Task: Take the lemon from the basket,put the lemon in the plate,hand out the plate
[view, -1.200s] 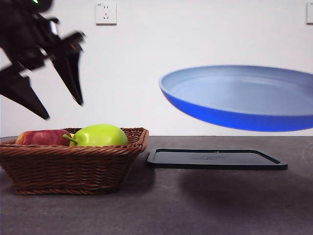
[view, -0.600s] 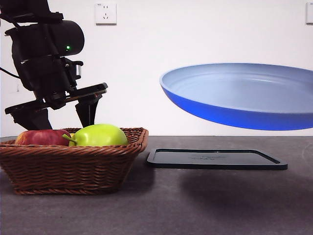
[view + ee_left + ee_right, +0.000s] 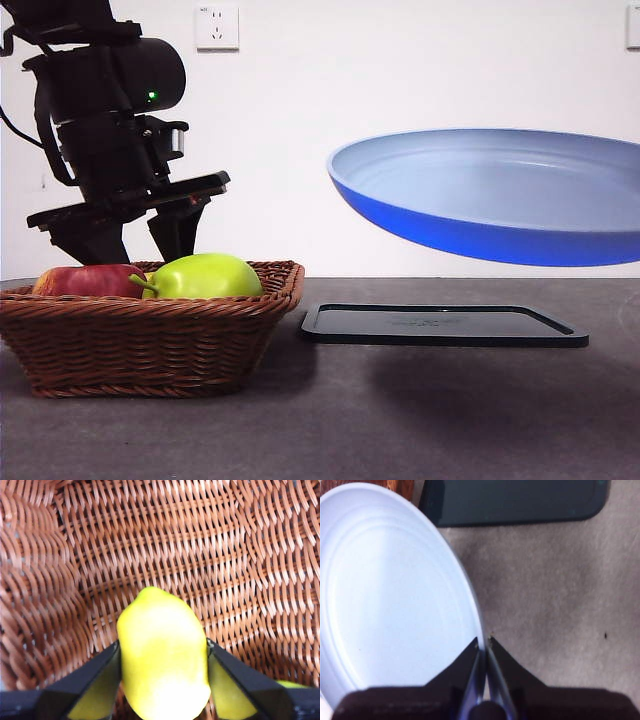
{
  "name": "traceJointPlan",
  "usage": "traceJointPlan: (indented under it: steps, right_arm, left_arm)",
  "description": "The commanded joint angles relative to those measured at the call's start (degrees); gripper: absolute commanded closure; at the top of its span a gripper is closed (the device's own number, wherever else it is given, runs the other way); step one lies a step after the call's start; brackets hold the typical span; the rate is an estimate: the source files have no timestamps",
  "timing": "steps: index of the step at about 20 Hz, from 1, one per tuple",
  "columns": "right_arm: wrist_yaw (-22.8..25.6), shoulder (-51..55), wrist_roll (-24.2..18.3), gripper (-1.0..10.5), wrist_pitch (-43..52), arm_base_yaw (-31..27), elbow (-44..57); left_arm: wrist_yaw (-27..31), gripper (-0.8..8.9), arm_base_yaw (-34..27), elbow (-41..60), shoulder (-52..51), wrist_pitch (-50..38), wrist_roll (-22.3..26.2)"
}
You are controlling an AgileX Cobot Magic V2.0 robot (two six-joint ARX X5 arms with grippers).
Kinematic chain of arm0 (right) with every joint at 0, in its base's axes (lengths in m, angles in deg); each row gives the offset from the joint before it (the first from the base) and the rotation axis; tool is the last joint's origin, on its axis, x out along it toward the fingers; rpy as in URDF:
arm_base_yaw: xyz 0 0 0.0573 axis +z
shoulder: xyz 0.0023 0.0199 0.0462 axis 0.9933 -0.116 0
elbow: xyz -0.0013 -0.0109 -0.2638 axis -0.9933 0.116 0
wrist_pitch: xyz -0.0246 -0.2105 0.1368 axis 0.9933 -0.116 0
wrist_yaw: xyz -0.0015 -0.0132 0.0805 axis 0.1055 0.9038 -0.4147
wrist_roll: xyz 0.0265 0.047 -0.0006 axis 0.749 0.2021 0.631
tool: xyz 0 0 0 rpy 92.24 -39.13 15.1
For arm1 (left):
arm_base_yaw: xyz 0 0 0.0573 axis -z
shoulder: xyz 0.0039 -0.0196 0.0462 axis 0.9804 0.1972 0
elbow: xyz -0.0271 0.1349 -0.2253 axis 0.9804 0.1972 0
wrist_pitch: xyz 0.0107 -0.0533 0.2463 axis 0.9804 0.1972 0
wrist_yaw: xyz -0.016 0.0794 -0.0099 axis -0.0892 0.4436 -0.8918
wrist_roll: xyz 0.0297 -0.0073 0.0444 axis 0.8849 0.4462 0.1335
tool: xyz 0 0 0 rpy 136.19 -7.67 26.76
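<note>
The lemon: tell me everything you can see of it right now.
The lemon is bright yellow, smooth and oval, with a small nub at the end away from the wrist camera. It sits low inside the basket, over the brown woven floor. The left gripper has one black jaw against each side of it. In the front view the lemon is hidden behind the basket's wall and the other fruit.

plate (image 3: 500, 200) cut off at the front view's right edge, lemon (image 3: 162, 655) hidden there behind basket (image 3: 150, 335) contents

A plain white wall (image 3: 400, 80) with a socket (image 3: 217, 27) stands behind the dark grey table (image 3: 400, 420).
</note>
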Motion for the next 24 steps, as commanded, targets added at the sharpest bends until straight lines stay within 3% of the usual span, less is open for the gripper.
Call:
traceJointPlan:
  steps: [1,3,5,8,12,15,24]
  right_arm:
    - [-0.04,-1.73,2.19,9.4,2.49,0.13,-0.63]
    - [-0.11,-5.68,5.07,9.4,4.48,0.15,-0.63]
    - [-0.50,-10.75,5.64,9.4,6.97,0.15,-0.63]
    - [-3.58,-15.91,6.32,9.4,9.99,0.22,-0.63]
    - [-4.59,-16.87,7.08,9.4,10.21,0.22,-0.63]
    - [-4.96,-16.87,7.08,9.4,10.03,0.24,-0.63]
    - [-4.98,-16.87,7.08,9.4,9.27,0.26,-0.63]
  left_arm:
    - [-0.15,6.37,0.28,-4.09,-3.19,1.97,3.26]
    - [-2.73,6.37,0.98,-6.91,-8.74,3.23,3.48]
    - [-9.09,6.37,2.67,-8.98,-14.47,2.73,3.41]
    - [-15.76,6.37,10.51,-9.27,-18.86,-0.68,2.95]
    - [-8.39,6.36,22.73,-9.27,-15.54,-3.02,3.67]
    - [-3.72,6.36,28.22,-9.27,-11.17,-3.89,3.96]
    - [-2.43,5.98,33.31,-9.27,0.00,-6.58,5.03]
